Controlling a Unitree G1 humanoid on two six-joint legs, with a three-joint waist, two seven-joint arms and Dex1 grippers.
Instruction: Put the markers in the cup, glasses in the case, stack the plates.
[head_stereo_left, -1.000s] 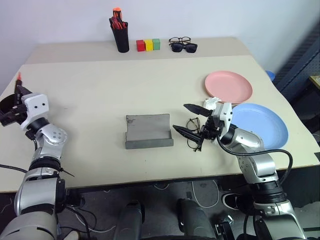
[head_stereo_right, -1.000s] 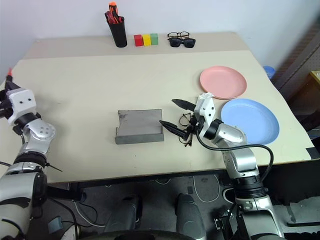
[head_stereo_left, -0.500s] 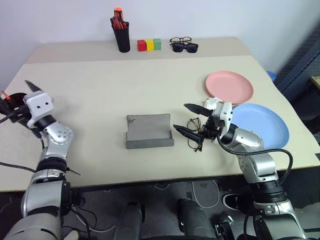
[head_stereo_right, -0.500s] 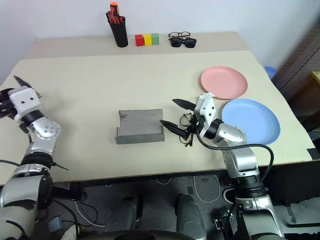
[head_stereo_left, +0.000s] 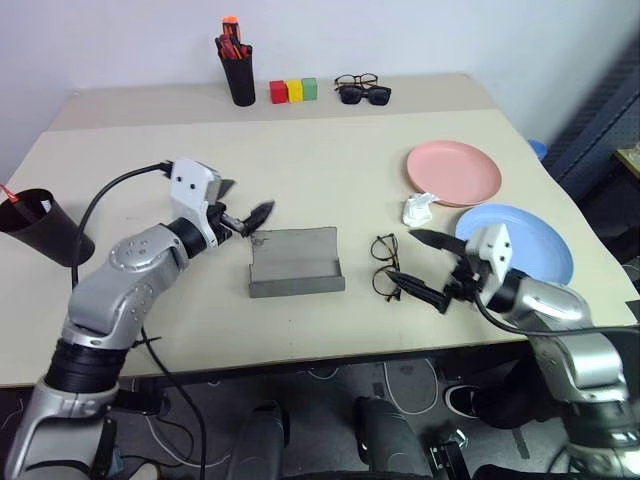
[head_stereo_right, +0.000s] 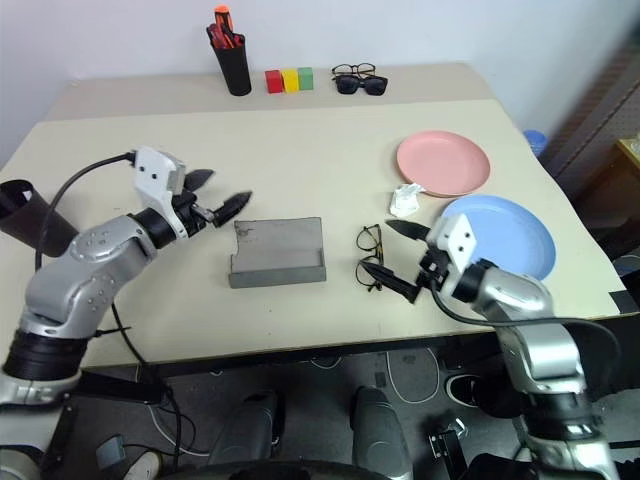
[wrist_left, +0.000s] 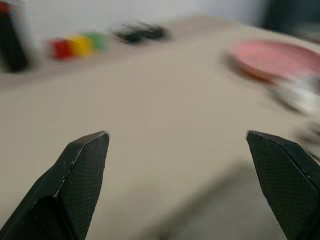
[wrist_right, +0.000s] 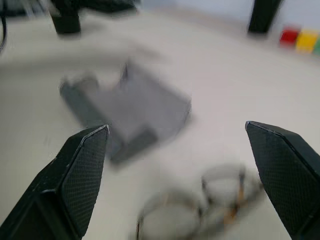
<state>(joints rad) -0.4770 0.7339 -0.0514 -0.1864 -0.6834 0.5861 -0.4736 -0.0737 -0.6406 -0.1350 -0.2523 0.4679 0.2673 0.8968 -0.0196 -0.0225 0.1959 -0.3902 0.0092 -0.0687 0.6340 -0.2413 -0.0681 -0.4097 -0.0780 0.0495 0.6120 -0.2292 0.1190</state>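
Observation:
The grey case (head_stereo_left: 295, 260) lies open in the middle of the table. My left gripper (head_stereo_left: 250, 197) hovers open just beyond the case's left end, with nothing between its fingers. The thin-framed glasses (head_stereo_left: 384, 265) lie on the table to the right of the case. My right gripper (head_stereo_left: 398, 254) is open right beside them on their right, holding nothing. The pink plate (head_stereo_left: 455, 172) and the blue plate (head_stereo_left: 530, 240) sit side by side at the right. The black cup (head_stereo_left: 35, 225) stands at the far left with a red marker tip (head_stereo_left: 11, 191) sticking out.
A tall black pen holder (head_stereo_left: 238, 72) with red-orange pens, three coloured blocks (head_stereo_left: 290, 91) and two more pairs of glasses (head_stereo_left: 364, 90) stand along the back. A small white crumpled thing (head_stereo_left: 418, 208) lies between the plates and the glasses.
My left arm has swung from the cup at the far left across to the case, rolling its wrist. My right gripper has drawn back to the right, leaving the glasses on the table.

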